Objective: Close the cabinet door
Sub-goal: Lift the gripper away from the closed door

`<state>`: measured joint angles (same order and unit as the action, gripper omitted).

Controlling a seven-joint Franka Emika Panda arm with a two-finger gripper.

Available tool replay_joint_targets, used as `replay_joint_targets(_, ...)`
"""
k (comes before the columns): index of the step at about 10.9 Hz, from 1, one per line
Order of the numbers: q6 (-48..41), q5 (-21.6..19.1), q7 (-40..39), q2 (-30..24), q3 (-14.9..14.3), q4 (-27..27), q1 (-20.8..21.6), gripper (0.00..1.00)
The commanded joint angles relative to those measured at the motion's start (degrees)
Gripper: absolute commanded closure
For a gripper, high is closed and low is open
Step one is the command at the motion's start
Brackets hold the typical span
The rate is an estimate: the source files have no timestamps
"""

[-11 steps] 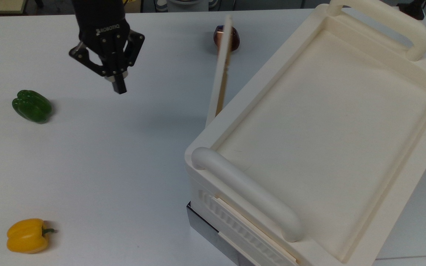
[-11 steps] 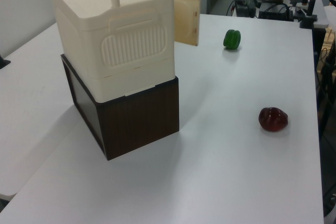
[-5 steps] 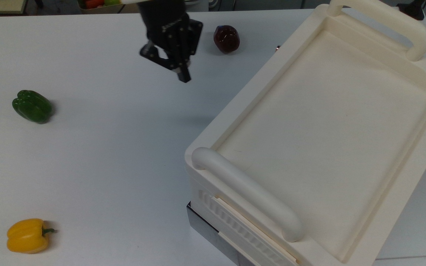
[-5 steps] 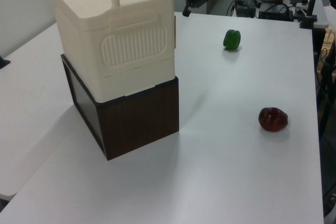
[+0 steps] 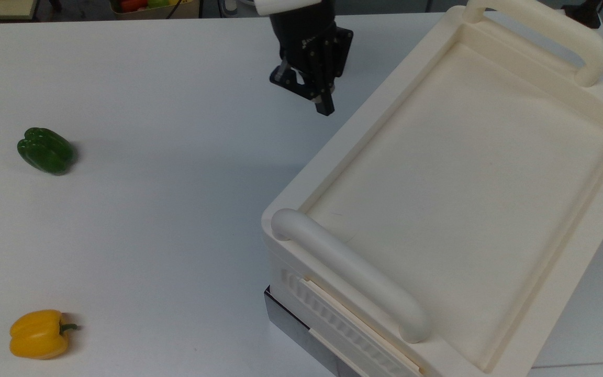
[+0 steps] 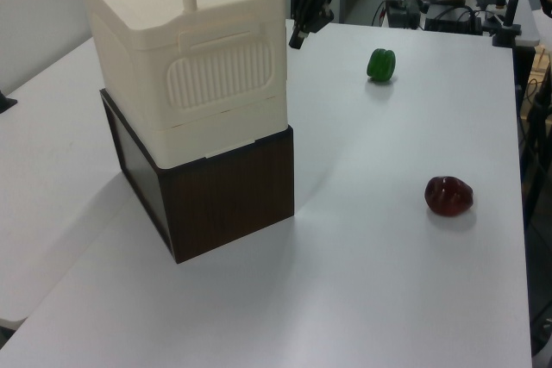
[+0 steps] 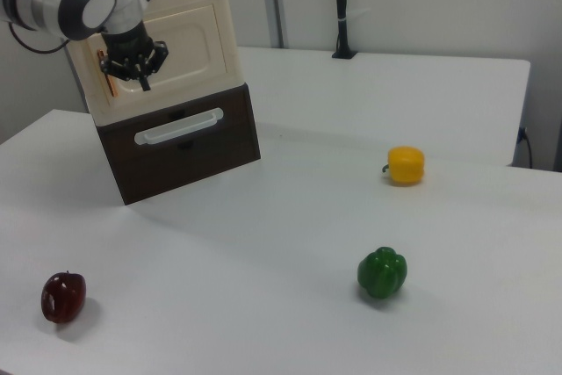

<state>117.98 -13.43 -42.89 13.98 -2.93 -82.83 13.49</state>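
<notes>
A large white table (image 5: 149,220) carried everything. In the left view, more desks with cables and stands stood behind it at 1 o'clock; in the right view a second white table and a black pole stood at 12 o'clock.

The cabinet (image 5: 464,173) filled the top view from 1 to 5 o'clock. In the left view it sat at 10 o'clock on a dark brown base (image 6: 220,196). Its long axis in the top view ran from 7 o'clock toward 1 o'clock, with one thick bar handle (image 5: 348,275) at each end. Its recessed top held nothing.

The cabinet door (image 7: 189,37) was closed, flat in the cabinet's side, and in the right view it faced the camera at 10 o'clock. Its small copper handle (image 7: 110,85) stood upright near the right view's left end of the panel. Under it, the base had a drawer with a white bar handle (image 7: 178,126).

The gripper (image 5: 323,102) hung just beside this door side, at 12 o'clock in the top view, and its fingers were together, holding nothing.

On the table lay a green pepper (image 5: 45,150) at 9 o'clock and a yellow pepper (image 5: 38,333) at 8 o'clock in the top view, well apart. A dark red fruit (image 6: 448,196) lay at 3 o'clock in the left view.
</notes>
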Motion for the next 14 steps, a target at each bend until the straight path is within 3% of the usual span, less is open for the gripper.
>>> replay_joint_targets(1,4.7,-0.3,4.4,1.7,-1.0,0.0,3.8,1.00)
replay_joint_targets(5,7.4,-0.3,6.9,4.0,-1.0,1.5,5.8,1.00)
replay_joint_targets(14,9.2,0.5,9.6,4.2,-0.3,2.3,5.2,1.00)
